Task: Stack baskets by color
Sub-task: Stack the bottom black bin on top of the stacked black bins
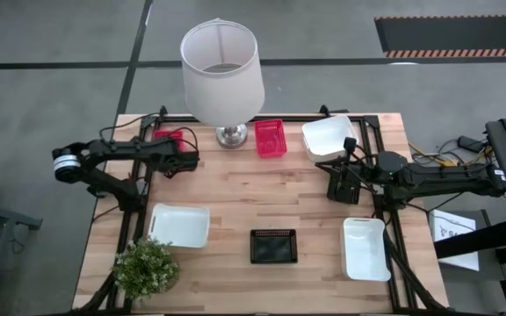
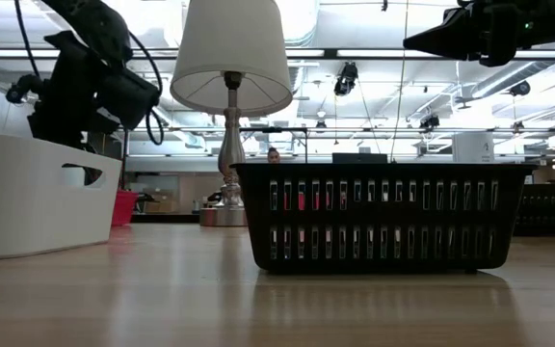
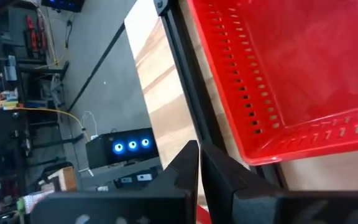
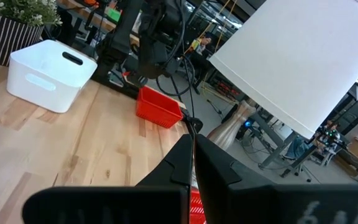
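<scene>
1. The left gripper (image 3: 197, 163), fingers closed on nothing, hangs beside a red lattice plastic basket (image 1: 167, 138) at the table's far left edge.
2. The right gripper (image 4: 191, 155), also closed and empty, hovers near a white smooth plastic basket (image 1: 328, 138) at the far right.
3. A lamp with a white shade (image 1: 221, 72) and metal base stands between the red basket and a second red lattice basket (image 1: 270, 138).
4. Nearer: a white basket (image 1: 180, 225), a black lattice basket (image 1: 273, 246), another white basket (image 1: 365, 248).
5. A small green potted plant (image 1: 147, 267) sits at the near left corner of the wooden table (image 1: 262, 184).
</scene>
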Robot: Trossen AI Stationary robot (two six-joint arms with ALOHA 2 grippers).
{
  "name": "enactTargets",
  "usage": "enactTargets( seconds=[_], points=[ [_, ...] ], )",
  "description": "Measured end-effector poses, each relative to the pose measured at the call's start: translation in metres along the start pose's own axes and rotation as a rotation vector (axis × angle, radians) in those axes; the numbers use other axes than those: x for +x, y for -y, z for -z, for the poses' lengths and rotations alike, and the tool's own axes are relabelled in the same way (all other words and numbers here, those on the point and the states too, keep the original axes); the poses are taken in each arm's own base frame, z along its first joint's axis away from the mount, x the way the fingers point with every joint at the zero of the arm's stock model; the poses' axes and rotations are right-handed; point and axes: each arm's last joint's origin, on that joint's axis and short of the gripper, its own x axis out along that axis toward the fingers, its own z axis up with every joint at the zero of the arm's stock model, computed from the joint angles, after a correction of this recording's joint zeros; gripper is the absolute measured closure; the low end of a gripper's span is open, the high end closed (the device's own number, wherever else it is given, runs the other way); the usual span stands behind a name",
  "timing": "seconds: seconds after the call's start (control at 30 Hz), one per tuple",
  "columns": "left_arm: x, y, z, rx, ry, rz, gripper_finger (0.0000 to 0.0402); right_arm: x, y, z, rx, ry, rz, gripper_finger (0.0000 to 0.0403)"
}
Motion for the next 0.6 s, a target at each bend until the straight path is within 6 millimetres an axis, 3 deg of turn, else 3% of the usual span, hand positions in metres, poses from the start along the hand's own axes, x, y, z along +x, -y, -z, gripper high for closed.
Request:
enactTargets(
  seconds=[0.17,0.33,0.6],
  points=[
    [-0.013,-0.003,-0.005,-0.007,0.022,0.032,0.0401,0.0,0.0,0.0,0.006,-0.004,-0.003,0.0394],
    [-0.04,-0.004,-0.006,-0.014,0.134,0.116,0.0401,0.0,-0.001,0.002,0.013,-0.024,-0.015,0.0394],
    [-0.091,0.021,0.001,0.074,0.519,0.407,0.0401,0.002,-0.003,0.004,0.054,-0.036,-0.022,0.0394]
  ],
)
